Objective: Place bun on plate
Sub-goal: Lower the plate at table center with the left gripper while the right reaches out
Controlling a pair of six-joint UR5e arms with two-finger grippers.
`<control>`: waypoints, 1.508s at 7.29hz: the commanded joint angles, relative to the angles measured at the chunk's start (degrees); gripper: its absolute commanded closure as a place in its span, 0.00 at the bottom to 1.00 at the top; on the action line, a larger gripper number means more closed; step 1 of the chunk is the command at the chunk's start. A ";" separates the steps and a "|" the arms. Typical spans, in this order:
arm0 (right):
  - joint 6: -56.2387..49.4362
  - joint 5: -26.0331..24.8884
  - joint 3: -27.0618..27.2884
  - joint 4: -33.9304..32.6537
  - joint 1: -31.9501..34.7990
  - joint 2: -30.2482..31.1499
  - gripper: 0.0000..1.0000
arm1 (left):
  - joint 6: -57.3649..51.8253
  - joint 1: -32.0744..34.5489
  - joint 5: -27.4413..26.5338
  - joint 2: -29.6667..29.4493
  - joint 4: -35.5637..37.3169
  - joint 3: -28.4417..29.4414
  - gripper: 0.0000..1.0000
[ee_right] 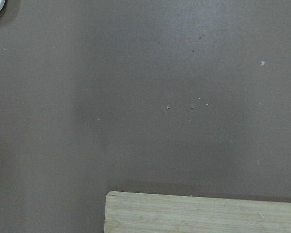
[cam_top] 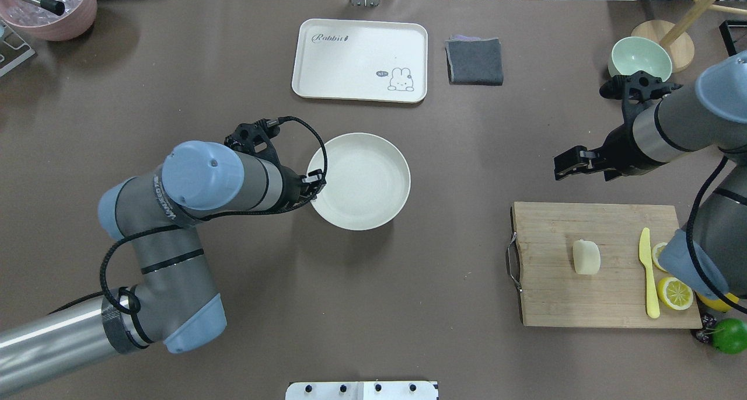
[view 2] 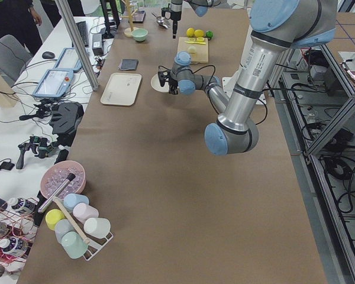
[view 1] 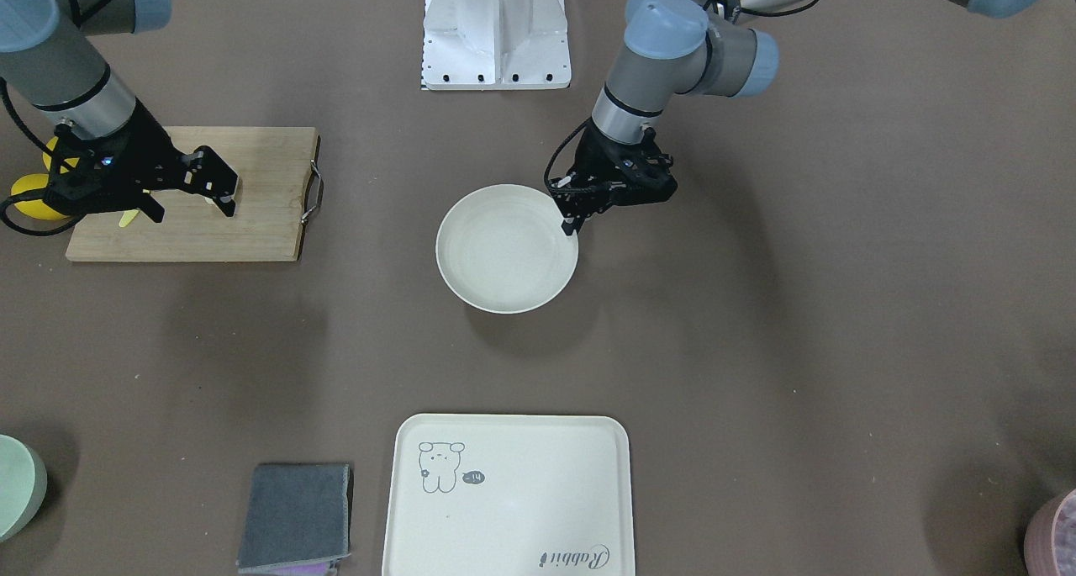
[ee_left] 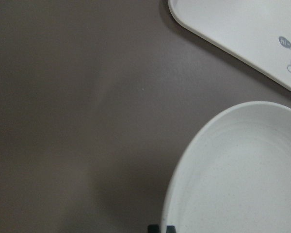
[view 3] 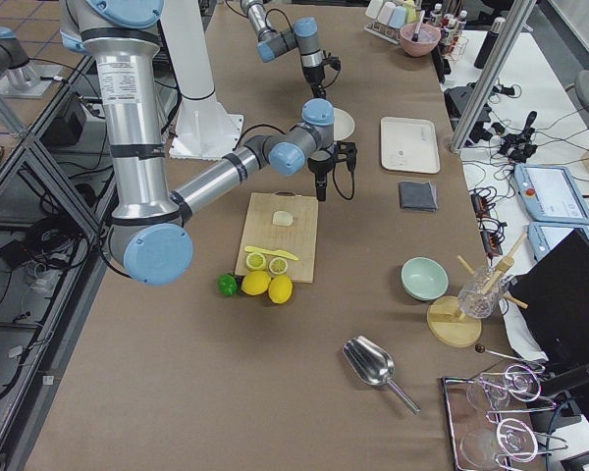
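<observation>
Bun [cam_top: 586,256], pale cream stubby cylinder, on wooden cutting board [cam_top: 554,298]

Brown table [cam_top: 443,306] w/ white desk [view 2: 12,139] beside

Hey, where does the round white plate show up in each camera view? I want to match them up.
Exterior front-facing: plate at centre.
Overhead exterior: plate at centre, slightly left.
Exterior left: plate small, upper middle.
Exterior right: plate small, top centre.
Left wrist: plate lower right, cropped.
Right wrist: only a white sliver in the top-left corner; cannot tell.
Shared landmark: the rectangular tray lying nearby.
</observation>
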State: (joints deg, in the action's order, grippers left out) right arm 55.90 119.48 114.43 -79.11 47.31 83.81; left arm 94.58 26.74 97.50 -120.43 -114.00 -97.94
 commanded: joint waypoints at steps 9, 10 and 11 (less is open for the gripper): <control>4.12 -6.52 0.01 5.37 -11.25 9.17 0.00 | -1.67 1.73 -3.37 -1.04 0.44 1.70 0.02; 5.17 -7.15 -0.08 5.37 -12.84 9.17 0.00 | -1.68 2.52 -3.10 -0.69 0.44 1.70 0.02; 5.27 -8.12 -0.26 5.37 -13.55 9.61 0.03 | -1.68 3.66 -1.88 0.10 0.36 1.26 0.02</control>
State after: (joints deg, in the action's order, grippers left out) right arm 60.59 112.64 114.34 -73.73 35.19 93.04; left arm 93.09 29.17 94.59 -121.05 -113.58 -96.30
